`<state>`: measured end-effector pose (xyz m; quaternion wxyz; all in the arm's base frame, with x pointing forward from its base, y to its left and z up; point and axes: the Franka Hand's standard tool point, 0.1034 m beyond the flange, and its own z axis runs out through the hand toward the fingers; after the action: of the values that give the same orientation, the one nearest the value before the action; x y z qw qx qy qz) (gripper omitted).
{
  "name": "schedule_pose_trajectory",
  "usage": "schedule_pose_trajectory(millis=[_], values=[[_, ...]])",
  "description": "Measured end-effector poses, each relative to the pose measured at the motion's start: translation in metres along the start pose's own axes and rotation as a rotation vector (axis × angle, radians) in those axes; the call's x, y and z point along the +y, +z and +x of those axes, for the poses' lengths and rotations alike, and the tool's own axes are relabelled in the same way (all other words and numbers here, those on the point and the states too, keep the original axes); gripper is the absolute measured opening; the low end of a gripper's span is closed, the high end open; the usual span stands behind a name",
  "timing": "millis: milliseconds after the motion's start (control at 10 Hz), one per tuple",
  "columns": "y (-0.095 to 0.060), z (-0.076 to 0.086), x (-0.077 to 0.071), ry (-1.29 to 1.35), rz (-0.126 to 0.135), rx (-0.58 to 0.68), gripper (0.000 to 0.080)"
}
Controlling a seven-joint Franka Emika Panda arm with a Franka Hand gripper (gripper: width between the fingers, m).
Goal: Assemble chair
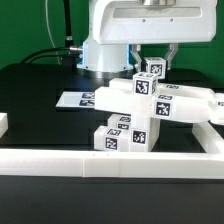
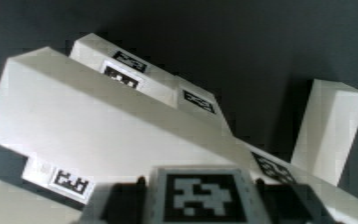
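Observation:
The part-built white chair [image 1: 140, 108] stands in the middle of the black table, a stack of tagged blocks with a long piece [image 1: 195, 103] reaching toward the exterior view's right. My gripper [image 1: 153, 60] hangs just above its top, shut on a small tagged white chair part [image 1: 152, 69]. In the wrist view that part [image 2: 201, 193] sits between my dark fingers [image 2: 130, 198], its tag facing the camera. Below it lies a broad white chair slab [image 2: 105, 110] with tags along its edge, and a white bar [image 2: 327, 125] beside it.
The marker board [image 1: 80, 98] lies flat behind the chair toward the exterior view's left. A low white border wall [image 1: 100, 165] runs along the front and turns up the right side [image 1: 215, 135]. The arm's white base [image 1: 110, 45] stands at the back.

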<state>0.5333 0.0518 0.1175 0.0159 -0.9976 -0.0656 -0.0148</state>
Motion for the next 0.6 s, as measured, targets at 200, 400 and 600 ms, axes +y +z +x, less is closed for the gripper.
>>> schedule_pose_trajectory(millis=[200, 400, 600], values=[[0.0029, 0.0025, 0.0038, -0.023, -0.003, -0.004, 0.0282], [0.0053, 0.0024, 0.0068, -0.028, -0.005, -0.005, 0.0282], [0.0053, 0.0028, 0.0069, -0.028, -0.005, -0.002, 0.0282]])
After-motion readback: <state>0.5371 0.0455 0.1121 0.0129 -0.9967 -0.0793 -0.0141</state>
